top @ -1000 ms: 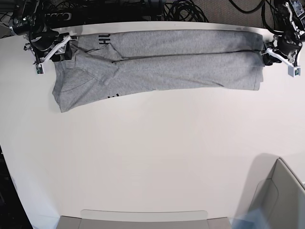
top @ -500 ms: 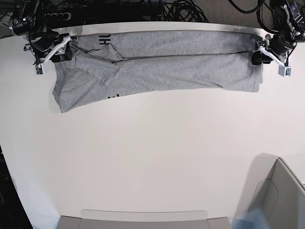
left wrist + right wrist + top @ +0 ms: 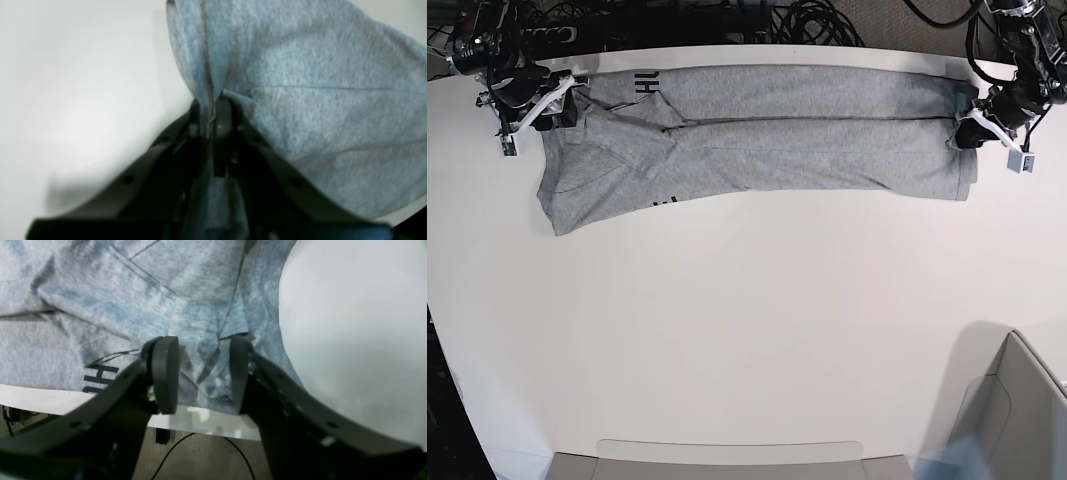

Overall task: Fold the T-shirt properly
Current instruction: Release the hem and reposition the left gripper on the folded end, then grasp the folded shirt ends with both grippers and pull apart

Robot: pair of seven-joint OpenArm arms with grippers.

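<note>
The heather-grey T-shirt (image 3: pixel 777 130) lies folded into a long band along the table's far edge, with black lettering (image 3: pixel 644 82) showing near its left end. At the band's right end my left gripper (image 3: pixel 972 125) is shut on the cloth. In the left wrist view its fingers (image 3: pixel 223 116) pinch a hem edge of the T-shirt (image 3: pixel 317 100). My right gripper (image 3: pixel 562 105) sits at the left end. In the right wrist view it (image 3: pixel 201 373) stands open, and its fingers straddle crumpled T-shirt (image 3: pixel 100 306) fabric beside the lettering (image 3: pixel 100 378).
The table's far edge (image 3: pixel 206 426) runs just behind the shirt, with black cables (image 3: pixel 817 20) beyond it. A grey box (image 3: pixel 1017 410) stands at the front right corner. A flat tray edge (image 3: pixel 727 452) lies along the front.
My left gripper moved inward onto the shirt's right end and closed on the fabric. That end shifted slightly left. The right arm stayed still.
</note>
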